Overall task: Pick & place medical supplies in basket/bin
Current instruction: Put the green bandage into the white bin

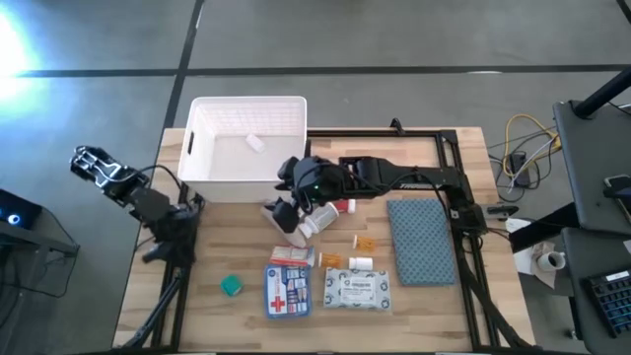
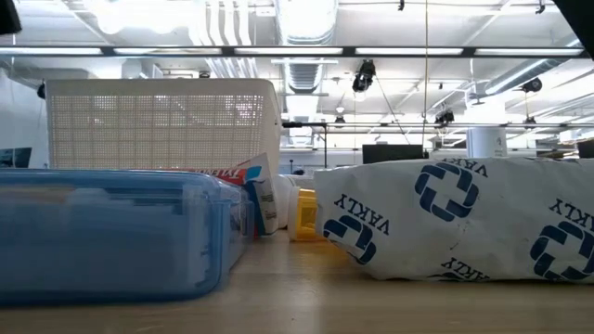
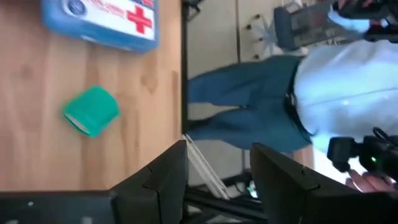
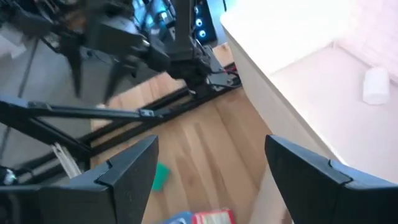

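The white slotted bin (image 1: 202, 163) stands at the far left of the table with one small white item (image 1: 254, 143) inside; it also shows in the right wrist view (image 4: 323, 81). My right gripper (image 4: 211, 168) is open and empty above the table, beside the bin's near right corner (image 1: 291, 187). White pill bottles (image 1: 314, 223), a red tube (image 1: 345, 207), orange bits (image 1: 365, 242), a blue-white first-aid pouch (image 1: 288, 293), a white wipes pack (image 1: 357, 289) and a green piece (image 1: 232, 286) lie on the wood. My left gripper (image 3: 217, 180) is open and empty at the table's left edge.
A blue-grey cloth pad (image 1: 422, 240) lies at the right. A red-white packet (image 1: 291, 256) and small orange and white bottles (image 1: 345, 261) lie near the pouch. A black frame (image 1: 449, 168) runs along the table's far and right sides. A person (image 3: 298, 93) stands beyond the table's near edge.
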Controlling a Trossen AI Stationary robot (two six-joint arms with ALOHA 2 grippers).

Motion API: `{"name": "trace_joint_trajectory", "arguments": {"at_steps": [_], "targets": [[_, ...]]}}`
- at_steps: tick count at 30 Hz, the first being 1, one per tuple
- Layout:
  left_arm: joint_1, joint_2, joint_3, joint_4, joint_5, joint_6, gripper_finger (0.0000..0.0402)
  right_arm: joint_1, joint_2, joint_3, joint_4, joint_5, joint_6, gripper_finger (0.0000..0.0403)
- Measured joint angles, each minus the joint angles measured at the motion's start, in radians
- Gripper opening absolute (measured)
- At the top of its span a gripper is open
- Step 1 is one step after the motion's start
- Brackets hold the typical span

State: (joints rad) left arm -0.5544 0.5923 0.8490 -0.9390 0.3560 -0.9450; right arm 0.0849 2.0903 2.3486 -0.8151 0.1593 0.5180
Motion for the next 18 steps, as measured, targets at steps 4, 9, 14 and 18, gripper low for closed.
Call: {"name": "trace_joint_trajectory", "arguments": {"at_steps": [4,9,14,18], "targets": [[-0.047,0.052,0.056,0.095,-0.004,-0.037,0.0157,0.0,0.0,0.0,-0.035,-0.009,-0.019,0.0283],[-0.115,0.109,0.138,0.346,-0.1,0.001,0.0157,-0.023,0.0,0.0,-0.049,-0.083,-0.053,0.0283],[-0.175,0.15,0.198,0.323,-0.151,0.045,0.0157,-0.049,0.0,0.0,-0.046,-0.089,-0.094,0.0283],[-0.208,0.17,0.193,0.218,-0.149,-0.036,0.0157,-0.073,0.0,0.0,-0.045,-0.09,-0.114,0.0283]]}}
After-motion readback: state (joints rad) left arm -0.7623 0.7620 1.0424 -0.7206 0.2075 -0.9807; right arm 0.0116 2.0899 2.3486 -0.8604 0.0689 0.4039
